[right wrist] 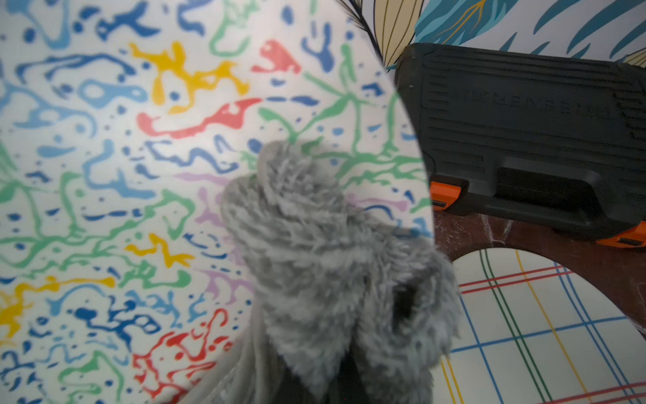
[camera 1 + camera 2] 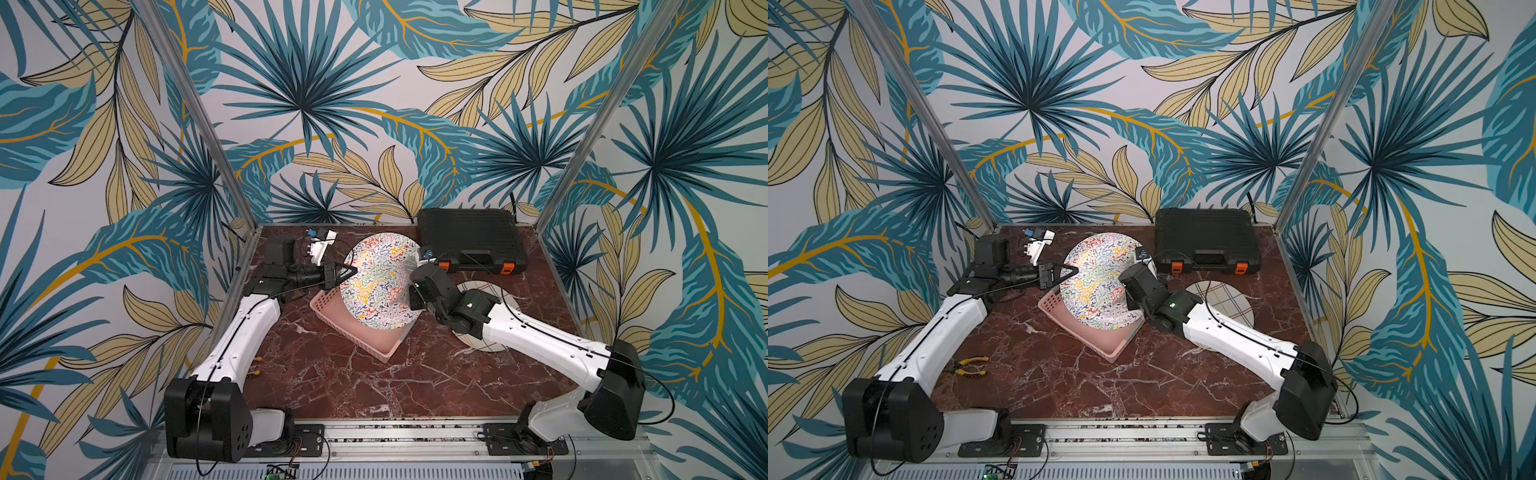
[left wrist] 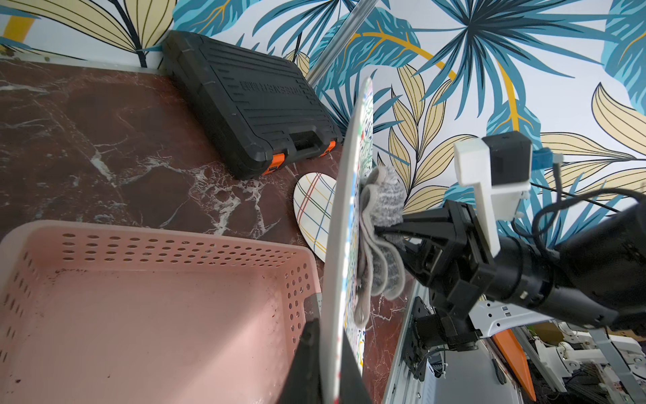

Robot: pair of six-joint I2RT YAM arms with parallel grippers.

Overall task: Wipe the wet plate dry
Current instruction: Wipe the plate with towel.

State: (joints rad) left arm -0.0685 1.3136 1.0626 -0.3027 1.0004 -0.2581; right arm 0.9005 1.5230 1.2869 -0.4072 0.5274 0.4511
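In both top views the left gripper (image 2: 348,275) is closed narrow on the 9 o'clock edge of the round white plate with coloured squiggles (image 2: 380,282). This plate stands upright near the table centre, above the pink perforated plastic basket (image 2: 345,332). The right gripper (image 2: 410,291) meets the plate face near its 3 o'clock edge. On the red-brown marble table (image 2: 374,386) a black plastic tool case with orange latches (image 2: 469,239) lies at 1 o'clock and a flat round plate with plaid lines (image 2: 1229,303) at 3 o'clock. Yellow-handled pliers (image 2: 969,365) show at 8 o'clock in a top view.

In the left wrist view the squiggle plate (image 3: 344,210) is seen edge-on, with one black finger on each side of its rim. The right gripper (image 3: 379,231) is clamped on a grey fluffy cloth (image 3: 382,196), whose folds touch the patterned face.

In the right wrist view the cloth (image 1: 314,245) hides nearly all of the jaws and lies against the plate (image 1: 122,157).
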